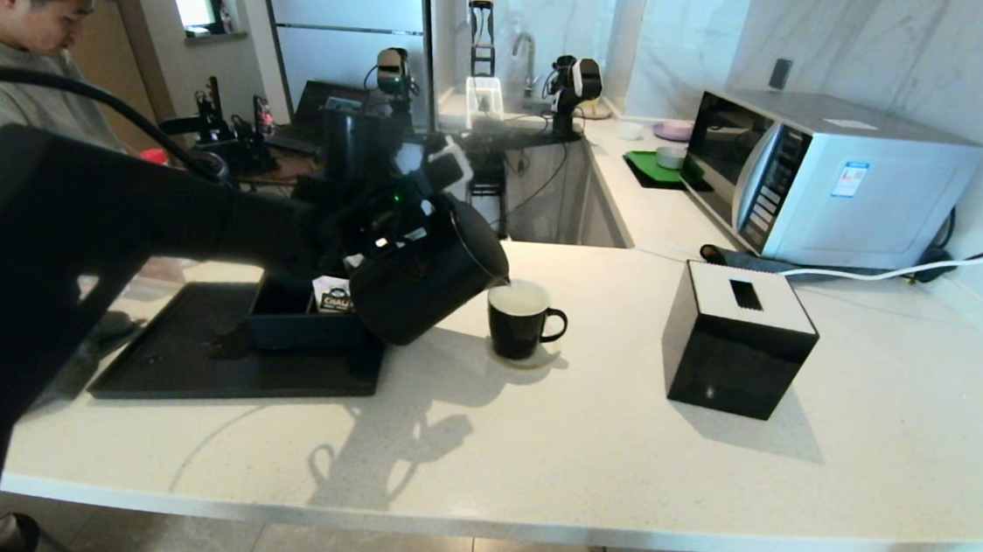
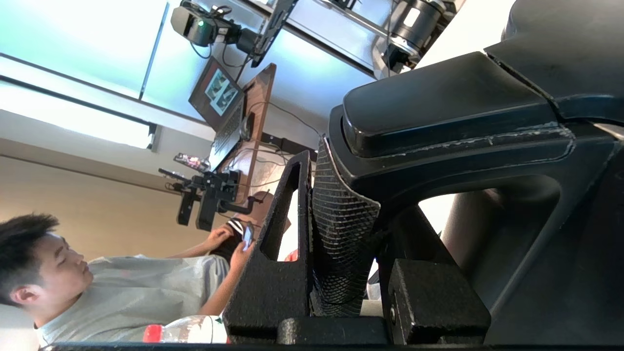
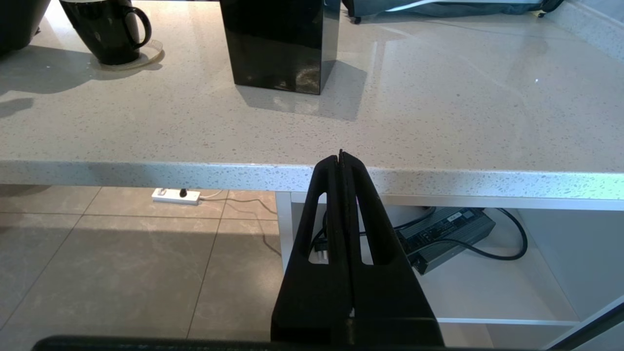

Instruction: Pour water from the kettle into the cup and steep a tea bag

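Pouring is the step now. On the left, the left gripper (image 2: 341,253) pinches the handle of the kettle (image 1: 421,275) and holds it up over the dark tray (image 1: 187,357). The kettle leans to the right. Its long way runs from low on the left to high on the right, and its little spout points right and down, just over the near-left rim of the cup (image 1: 521,318).

The cup stands upright on the white counter (image 1: 530,455), just right of the tray, with its handle pointing right. To pour well, I think the kettle should tip slowly, with the spout kept over the white inside, and stop before the cup gets too full.

Farther right sits a black tissue box (image 1: 739,339).

The right gripper (image 3: 341,161) waits low, by the near edge of the counter, its fingers pressed together on nothing.
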Robot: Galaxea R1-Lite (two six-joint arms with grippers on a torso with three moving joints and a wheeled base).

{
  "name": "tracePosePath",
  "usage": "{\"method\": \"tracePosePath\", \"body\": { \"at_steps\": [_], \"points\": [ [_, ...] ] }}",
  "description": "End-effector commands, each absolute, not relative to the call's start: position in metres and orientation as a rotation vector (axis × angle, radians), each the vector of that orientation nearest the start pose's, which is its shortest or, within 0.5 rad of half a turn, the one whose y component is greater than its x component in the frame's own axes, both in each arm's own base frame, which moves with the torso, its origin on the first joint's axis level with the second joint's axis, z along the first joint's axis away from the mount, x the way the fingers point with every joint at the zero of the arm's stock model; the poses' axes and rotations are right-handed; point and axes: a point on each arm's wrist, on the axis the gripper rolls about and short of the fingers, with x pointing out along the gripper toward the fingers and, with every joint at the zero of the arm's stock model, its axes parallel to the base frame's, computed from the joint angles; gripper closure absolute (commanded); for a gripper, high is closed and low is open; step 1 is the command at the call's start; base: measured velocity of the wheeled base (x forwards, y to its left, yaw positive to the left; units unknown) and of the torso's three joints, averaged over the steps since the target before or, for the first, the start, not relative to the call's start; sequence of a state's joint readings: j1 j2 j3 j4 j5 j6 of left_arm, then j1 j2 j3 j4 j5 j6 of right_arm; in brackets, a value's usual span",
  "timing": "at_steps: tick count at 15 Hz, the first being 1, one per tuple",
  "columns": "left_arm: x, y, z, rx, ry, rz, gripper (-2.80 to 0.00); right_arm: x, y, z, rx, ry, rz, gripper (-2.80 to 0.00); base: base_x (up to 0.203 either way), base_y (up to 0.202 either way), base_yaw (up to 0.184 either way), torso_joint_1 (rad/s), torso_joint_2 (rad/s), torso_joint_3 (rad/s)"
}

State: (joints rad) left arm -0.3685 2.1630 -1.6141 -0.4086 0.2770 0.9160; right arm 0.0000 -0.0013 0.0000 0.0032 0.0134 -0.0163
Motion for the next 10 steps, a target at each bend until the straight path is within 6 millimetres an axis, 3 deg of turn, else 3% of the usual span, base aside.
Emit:
{"method": "tracePosePath", "body": {
  "at_steps": [1,10],
  "points": [
    [0.428,-0.157,0.208,0.955,0.082,-0.142,0.00,-0.023,0.000,0.075,-0.017,0.003,0.014,0.00,0.000,0.000,0.000,0.000,0.00,0.000],
    [0.419,-0.146,0.199,0.786,0.062,-0.102,0.00,-0.023,0.000,0.075,-0.017,0.003,0.014,0.00,0.000,0.000,0.000,0.000,0.00,0.000]
  ]
}}
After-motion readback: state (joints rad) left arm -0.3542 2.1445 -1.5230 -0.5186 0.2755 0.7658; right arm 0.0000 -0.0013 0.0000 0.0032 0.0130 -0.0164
